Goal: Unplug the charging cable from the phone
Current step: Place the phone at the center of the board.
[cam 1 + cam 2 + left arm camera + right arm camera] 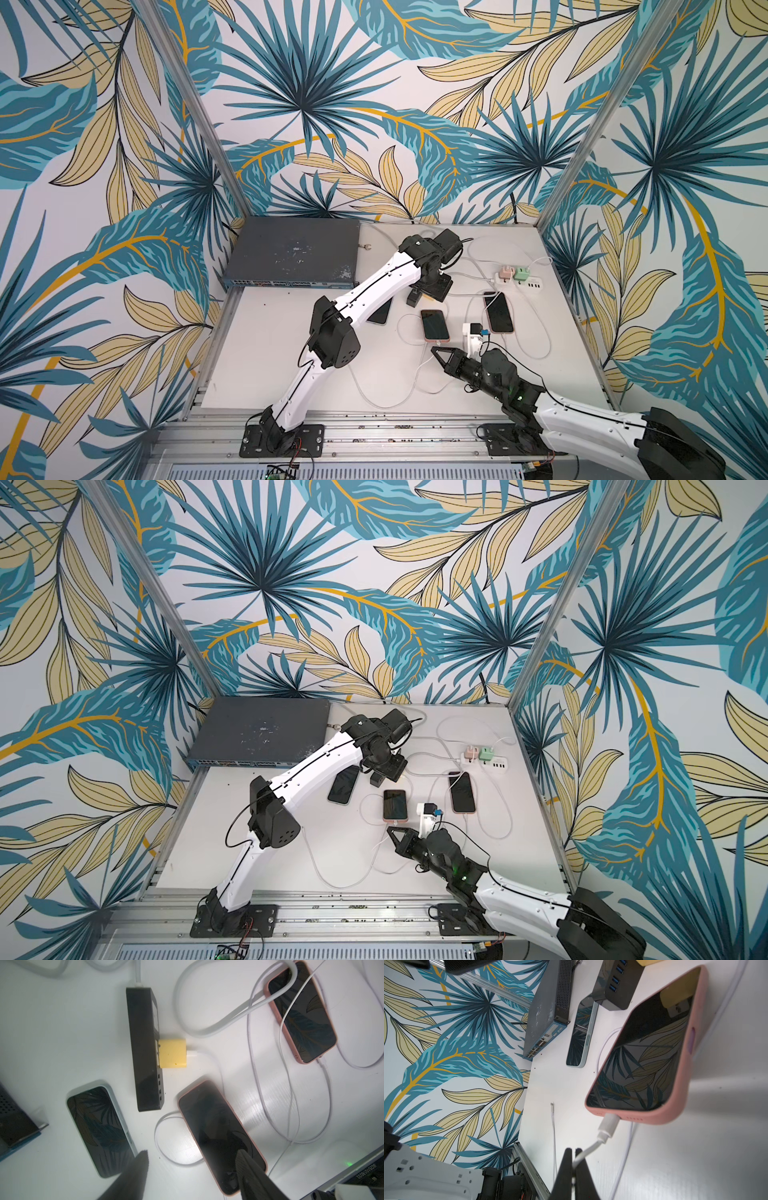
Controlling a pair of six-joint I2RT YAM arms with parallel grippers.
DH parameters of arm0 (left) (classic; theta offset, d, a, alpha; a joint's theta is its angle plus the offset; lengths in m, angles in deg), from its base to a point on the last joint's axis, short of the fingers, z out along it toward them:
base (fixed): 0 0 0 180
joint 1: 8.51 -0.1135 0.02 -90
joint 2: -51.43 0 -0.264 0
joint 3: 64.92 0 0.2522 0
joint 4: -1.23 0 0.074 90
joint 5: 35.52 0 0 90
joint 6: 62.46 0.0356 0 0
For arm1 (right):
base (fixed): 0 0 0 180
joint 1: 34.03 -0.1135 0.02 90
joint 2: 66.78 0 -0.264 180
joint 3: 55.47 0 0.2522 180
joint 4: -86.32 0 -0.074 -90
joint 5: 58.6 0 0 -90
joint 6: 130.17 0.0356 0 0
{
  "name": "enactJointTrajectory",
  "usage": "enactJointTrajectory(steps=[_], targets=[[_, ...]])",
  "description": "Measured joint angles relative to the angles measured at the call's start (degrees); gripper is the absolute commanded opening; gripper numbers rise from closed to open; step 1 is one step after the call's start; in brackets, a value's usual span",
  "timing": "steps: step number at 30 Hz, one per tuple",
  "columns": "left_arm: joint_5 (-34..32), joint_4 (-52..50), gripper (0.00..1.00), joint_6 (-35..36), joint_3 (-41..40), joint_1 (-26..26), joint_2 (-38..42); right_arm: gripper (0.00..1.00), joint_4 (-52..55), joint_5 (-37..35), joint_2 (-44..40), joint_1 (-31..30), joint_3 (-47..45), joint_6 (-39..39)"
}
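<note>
- Right gripper (573,1153) is clamped on the white charging cable (589,1149), just behind its plug (609,1124).
- The plug sits in the pink phone (648,1053), whose cable end is lifted off the table (716,1147).
- Left gripper (192,1151) hangs spread and empty above the table.

- A white table (270,353) stands inside walls of blue and yellow leaf wallpaper (303,104).
- A grey network switch (291,253) sits in the back left corner, its port row facing the front.
- A white power strip (521,284) lies near the right edge, with a pink adapter (507,272) and a green adapter (521,273) plugged in side by side.
- A black power strip (143,1049) lies flat, with a yellow charger (172,1053) plugged into its side.
- A blue-cased phone (99,1130) lies screen up near the black strip, not touching it.
- A pink-cased phone (498,312) lies just in front of the white strip; a thick white cord (228,1020) crosses its far end.
- A thin loose cable (553,1126) ends in what looks like a bare connector.
</note>
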Motion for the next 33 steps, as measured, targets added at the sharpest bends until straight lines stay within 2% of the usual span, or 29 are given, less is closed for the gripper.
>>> enactJointTrajectory(steps=[4, 10, 14, 16, 19, 23, 28, 33], targets=[[0.6, 0.5, 0.79, -0.5, -6.3, 0.2, 2.1, 0.00, -0.2, 0.7, 0.7, 0.9, -1.3, 0.3], [1.9, 2.7, 0.79, -1.8, -10.4, 0.8, 2.4, 0.02, -0.8, 1.6, 1.4, 1.6, -2.4, 1.3], [2.5, 3.5, 0.79, -2.7, -10.5, 1.9, 2.3, 0.20, -2.4, 2.2, 2.4, 2.0, -2.4, 1.8], [2.6, 4.3, 0.79, -3.2, -11.1, 2.2, 2.3, 0.41, -3.1, 2.7, 3.8, 2.3, -2.4, 2.4], [2.8, 5.0, 0.79, -3.7, -12.6, 2.6, 2.3, 0.61, -3.5, 3.4, 5.7, 2.9, -2.4, 2.8], [2.4, 5.0, 0.79, -3.8, -13.0, 2.6, 2.3, 0.77, -2.7, 3.8, 4.9, 3.2, -2.4, 3.1], [1.8, 5.0, 0.79, -4.0, -13.1, 2.2, 2.3, 0.79, 3.6, 3.7, -1.2, 3.4, -2.4, 3.5], [1.3, 5.0, 0.82, -4.0, -13.1, 1.6, 2.3, 0.79, 16.6, 3.2, -6.7, 3.5, -2.1, 4.5]])
